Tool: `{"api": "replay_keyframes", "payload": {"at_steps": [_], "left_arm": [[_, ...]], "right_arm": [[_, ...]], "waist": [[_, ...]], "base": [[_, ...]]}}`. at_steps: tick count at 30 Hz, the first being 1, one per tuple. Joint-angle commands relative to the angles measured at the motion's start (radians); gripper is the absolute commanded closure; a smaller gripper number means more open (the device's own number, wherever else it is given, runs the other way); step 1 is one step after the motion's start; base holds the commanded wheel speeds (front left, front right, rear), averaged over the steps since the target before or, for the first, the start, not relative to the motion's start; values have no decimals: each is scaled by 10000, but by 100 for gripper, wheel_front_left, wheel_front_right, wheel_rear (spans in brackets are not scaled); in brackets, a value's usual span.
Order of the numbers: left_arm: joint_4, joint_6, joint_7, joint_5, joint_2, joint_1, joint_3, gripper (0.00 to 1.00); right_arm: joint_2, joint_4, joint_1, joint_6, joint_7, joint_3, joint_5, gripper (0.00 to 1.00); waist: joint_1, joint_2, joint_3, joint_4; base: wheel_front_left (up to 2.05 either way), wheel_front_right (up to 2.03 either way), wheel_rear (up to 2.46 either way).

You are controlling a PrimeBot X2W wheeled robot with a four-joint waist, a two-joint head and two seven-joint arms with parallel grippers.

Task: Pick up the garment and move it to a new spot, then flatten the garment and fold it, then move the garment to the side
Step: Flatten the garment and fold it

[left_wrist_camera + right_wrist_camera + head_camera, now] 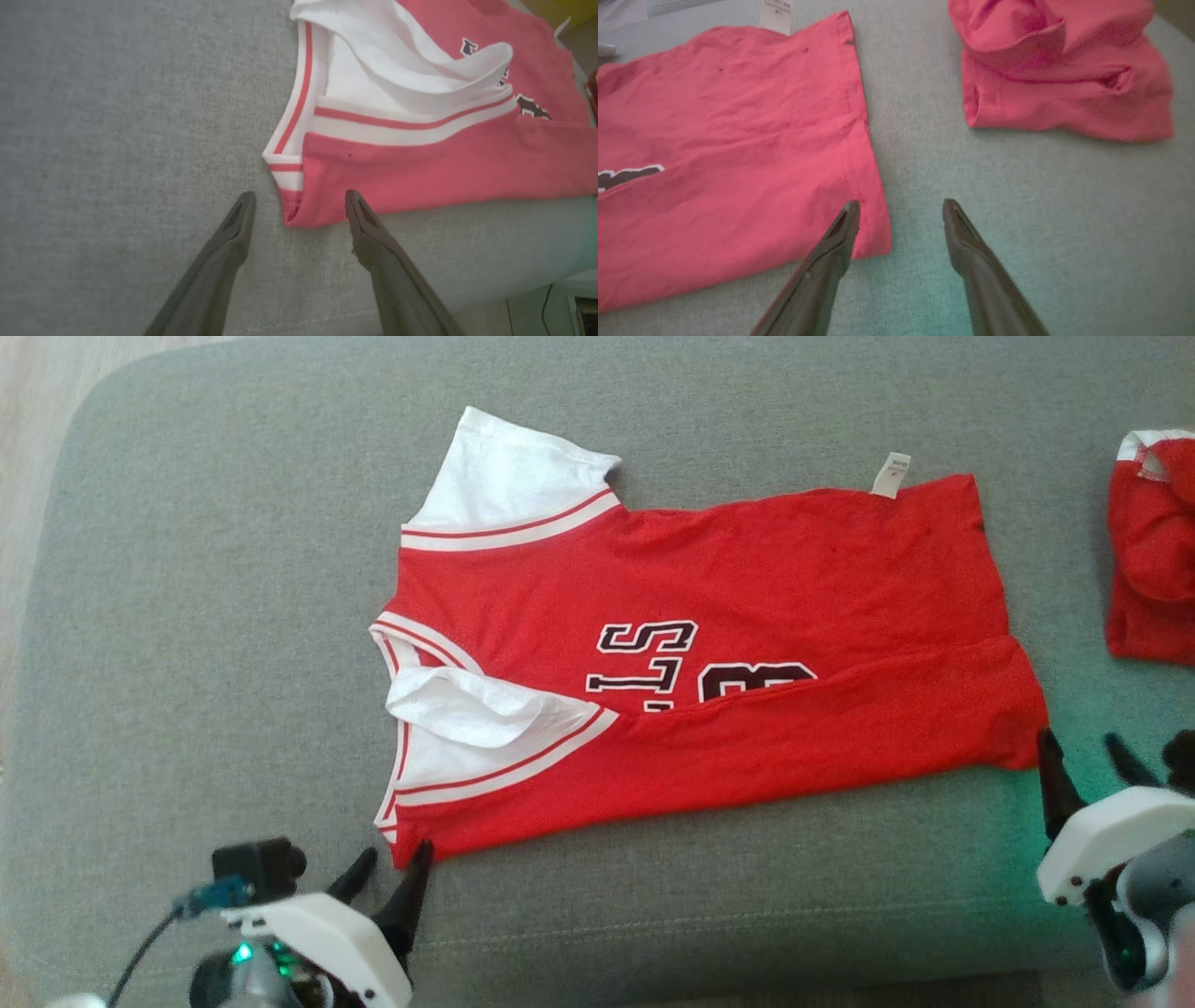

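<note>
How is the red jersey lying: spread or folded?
Partly folded. The jersey has its near side turned over the front, covering part of the lettering; the far sleeve lies spread.

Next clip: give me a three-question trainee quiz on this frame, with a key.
1. True or false: the left gripper is shut on the jersey.
2. What covers the bottom of the jersey's lettering? A) its own folded-over near edge B) a towel C) a person's hand
3. Which gripper stands at the jersey's hem corner, on the side of the second red garment?
Key: 1 false, it is open at the shoulder-end corner; 2 A; 3 the right gripper, also open.
</note>
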Motion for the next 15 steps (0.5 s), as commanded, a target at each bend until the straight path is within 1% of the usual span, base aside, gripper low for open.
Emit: {"api": "replay_keyframes", "payload": {"at_steps": [1,5,8,10,11,12,13,15], "left_arm": [[-224,48,209,280,506,-640,222,0],[-521,6,670,739,1309,-1660,361,0],[-987,-39,887,1188,1832,-3021,621,0],[-1266,-229,1114,1343,2009,-4082,734,0],[-1307,-522,1222,1399,2106,-4631,707,0],[-1225,-954,1334,1374,2165,-5177,638,0],[-954,-1246,1493,1223,2162,-5669,673,0],[-263,-1812,1804,1372,2363,-6697,547,0]], "right_arm": [[-105,-561,-213,-4,-158,100,-190,0],[-27,-1106,-264,-4,-131,236,-599,0],[56,-1546,-399,-4,-165,461,-622,0],[103,-1792,-521,-4,-186,760,-579,0],[120,-1913,-607,-4,-191,943,-583,0],[134,-2020,-710,-4,-205,1150,-604,0],[146,-2111,-820,-4,-198,1367,-610,0],[164,-2253,-1085,-4,-180,1784,-581,0]], "waist": [[0,0,2,8],[0,0,67,-66],[0,0,248,-85],[0,0,457,-135],[0,0,610,-180],[0,0,753,-228],[0,0,921,-293],[0,0,1306,-490]], "base": [[0,0,0],[0,0,0],[0,0,0],[0,0,0],[0,0,0],[0,0,0],[0,0,0],[0,0,0]]}}
